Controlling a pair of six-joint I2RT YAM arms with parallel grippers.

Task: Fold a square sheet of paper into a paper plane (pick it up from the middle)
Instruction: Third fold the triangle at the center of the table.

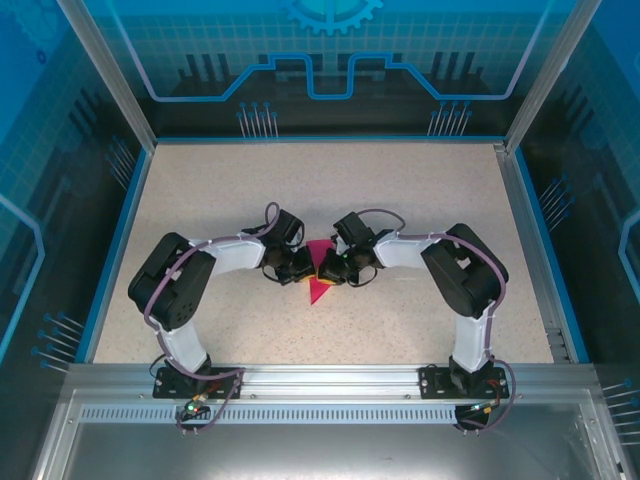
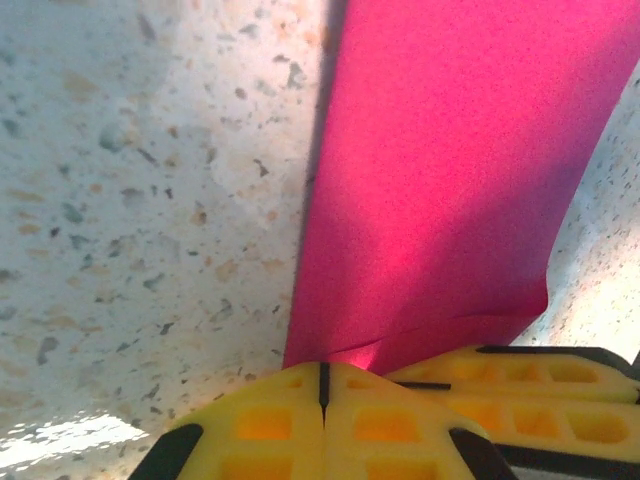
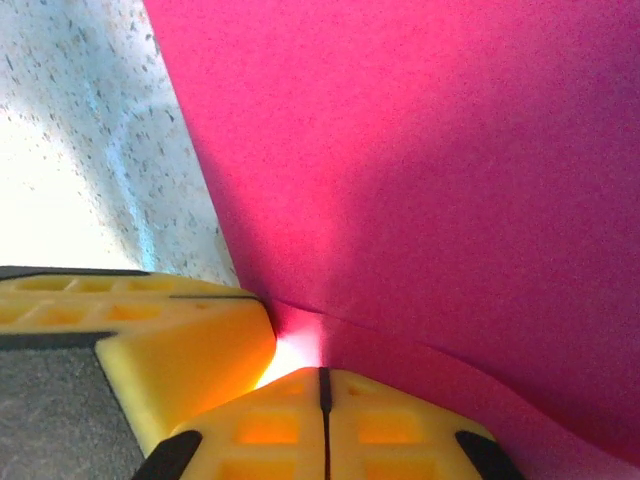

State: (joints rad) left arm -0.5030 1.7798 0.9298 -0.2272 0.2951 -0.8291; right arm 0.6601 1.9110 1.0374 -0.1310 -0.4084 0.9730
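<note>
Top external view: the pink paper (image 1: 318, 288) is pinched by the closed left gripper (image 1: 305, 272) and closed right gripper (image 1: 332, 272); tension should be applied evenly for a straight crease.

The sheet of paper (image 1: 319, 283) sits at the middle of the table (image 1: 420, 190), between the left gripper (image 1: 301, 268) and the right gripper (image 1: 337, 268). Both grippers meet at its edge, tips just beside each other, and the sheet stretches ahead of both tips
</note>
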